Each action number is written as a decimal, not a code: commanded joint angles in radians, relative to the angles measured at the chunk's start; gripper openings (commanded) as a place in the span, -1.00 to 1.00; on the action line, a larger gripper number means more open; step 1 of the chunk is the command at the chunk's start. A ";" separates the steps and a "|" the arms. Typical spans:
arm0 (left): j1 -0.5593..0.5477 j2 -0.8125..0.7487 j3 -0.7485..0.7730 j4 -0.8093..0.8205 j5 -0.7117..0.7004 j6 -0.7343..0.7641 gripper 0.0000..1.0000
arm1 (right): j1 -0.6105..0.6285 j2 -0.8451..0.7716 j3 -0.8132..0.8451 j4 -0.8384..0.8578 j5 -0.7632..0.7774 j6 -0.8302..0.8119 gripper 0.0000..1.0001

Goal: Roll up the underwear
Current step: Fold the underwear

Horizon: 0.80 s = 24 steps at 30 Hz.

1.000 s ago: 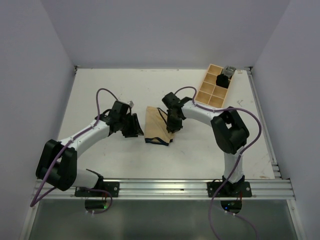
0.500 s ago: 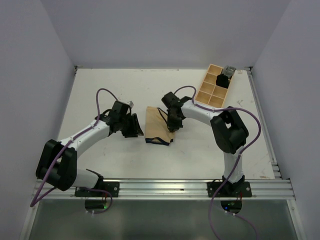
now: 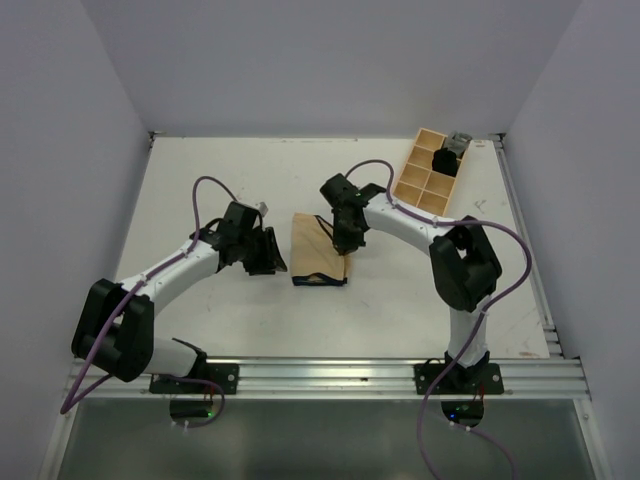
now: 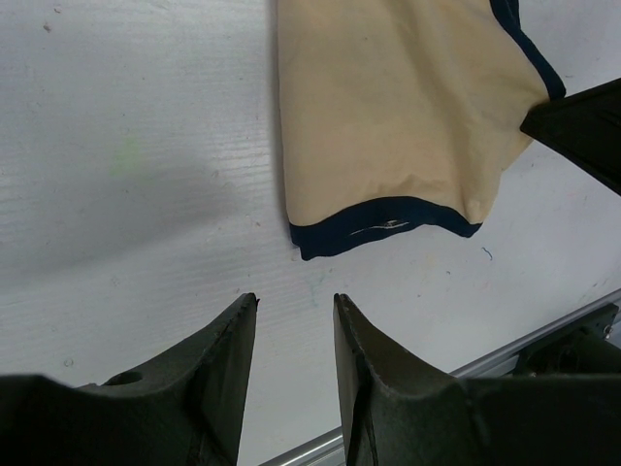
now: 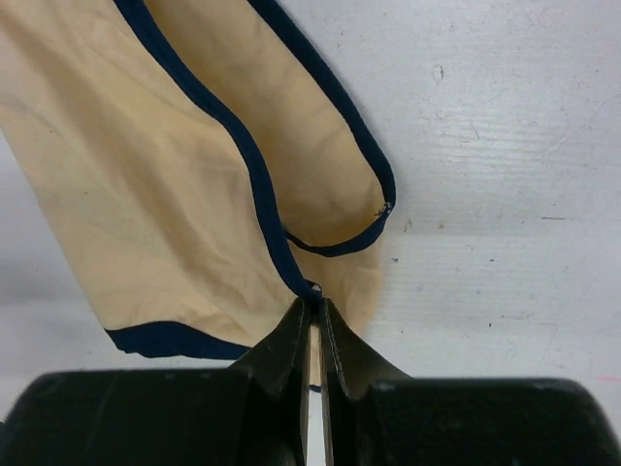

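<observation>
Underwear (image 3: 316, 256) runs near-far; right tool (image 5: 312, 313) pinches its right edge, left tool (image 4: 291, 309) hangs released just left.

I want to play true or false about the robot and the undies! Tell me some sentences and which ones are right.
1. The right gripper is pinching the edge of the underwear. True.
2. The left gripper is holding the underwear too. False: its fingers are apart over the bare table, and they stop short of the cloth.
3. The underwear is inside the wooden tray. False: it lies on the table between the two arms, and the tray sits at the far right corner.
4. The underwear is tan with a dark trim. True.
</observation>
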 commanded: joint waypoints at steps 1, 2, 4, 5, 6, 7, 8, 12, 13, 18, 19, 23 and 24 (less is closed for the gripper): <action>0.003 -0.015 0.021 0.028 -0.004 0.018 -0.17 | 0.004 -0.040 0.059 -0.057 0.055 -0.010 -0.85; 0.002 -0.015 0.023 0.027 -0.004 0.018 -0.17 | 0.004 -0.038 0.068 -0.066 0.061 -0.010 -0.85; 0.003 -0.015 0.020 0.027 -0.004 0.017 -0.17 | 0.004 -0.027 0.093 -0.097 0.079 -0.021 -0.85; 0.002 -0.014 0.018 0.030 -0.004 0.015 -0.17 | 0.004 -0.024 0.094 -0.101 0.092 -0.024 -0.85; 0.003 -0.014 0.014 0.033 -0.004 0.014 -0.17 | 0.003 -0.020 0.097 -0.101 0.098 -0.033 -0.85; 0.002 -0.015 0.011 0.036 -0.001 0.009 -0.17 | 0.000 -0.014 0.094 -0.098 0.099 -0.036 -0.85; 0.003 -0.012 0.006 0.039 -0.001 0.007 -0.17 | -0.002 -0.006 0.093 -0.098 0.099 -0.038 -0.85; 0.002 -0.006 0.003 0.040 -0.001 0.003 -0.17 | -0.008 0.012 0.073 -0.079 0.099 -0.039 -0.83; 0.003 -0.001 0.005 0.042 -0.001 0.000 -0.17 | -0.011 0.017 0.067 -0.074 0.101 -0.039 -0.82; 0.003 0.011 0.017 0.039 -0.004 0.001 -0.17 | -0.036 0.034 0.042 -0.039 0.119 -0.065 -0.80; 0.003 0.017 0.018 0.036 -0.004 0.003 -0.17 | -0.036 0.037 0.042 -0.035 0.125 -0.070 -0.80; 0.002 0.032 0.028 0.036 -0.004 0.003 -0.17 | -0.050 0.068 0.044 -0.025 0.132 -0.098 -0.64; 0.002 0.037 0.032 0.036 -0.004 0.003 -0.17 | -0.048 0.071 0.044 -0.020 0.133 -0.102 -0.60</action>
